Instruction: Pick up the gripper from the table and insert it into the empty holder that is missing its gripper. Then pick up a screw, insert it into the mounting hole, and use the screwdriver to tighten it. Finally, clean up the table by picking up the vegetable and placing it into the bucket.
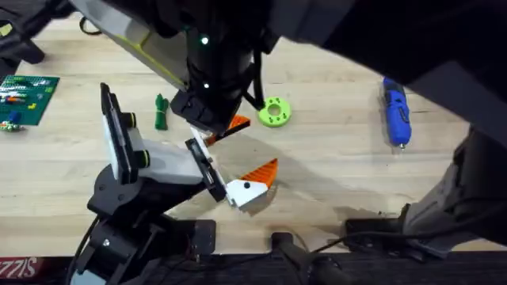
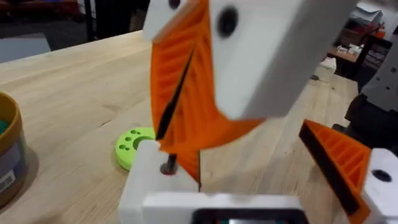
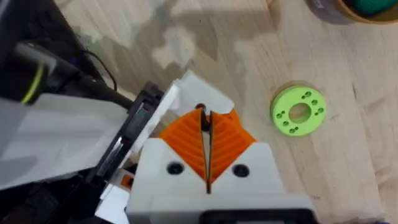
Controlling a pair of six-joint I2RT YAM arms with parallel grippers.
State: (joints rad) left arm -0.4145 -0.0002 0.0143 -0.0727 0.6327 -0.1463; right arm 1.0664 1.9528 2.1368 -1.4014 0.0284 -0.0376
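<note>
The holder (image 1: 162, 162), white with a black rail plate (image 1: 207, 174), is my left arm's own hand. Its left gripper (image 1: 253, 150) stands open, one white and orange finger (image 2: 348, 171) at the rail's near end. The other gripper block (image 2: 152, 180) sits in the rail's far end. My right gripper (image 3: 204, 118) reaches across from above, its orange pads (image 2: 186, 93) shut on a dark screw (image 2: 168, 166) whose tip stands at the block's mounting hole. The blue screwdriver (image 1: 396, 112) lies far right. The dark green vegetable (image 1: 161, 111) lies just beyond the holder. The tan bucket (image 2: 9, 155) stands beyond.
A lime green holed disc (image 1: 275, 112) lies just right of the right gripper. A green circuit board (image 1: 25, 96) rests at the table's left edge. The right arm's dark links cross the upper part of the overhead view.
</note>
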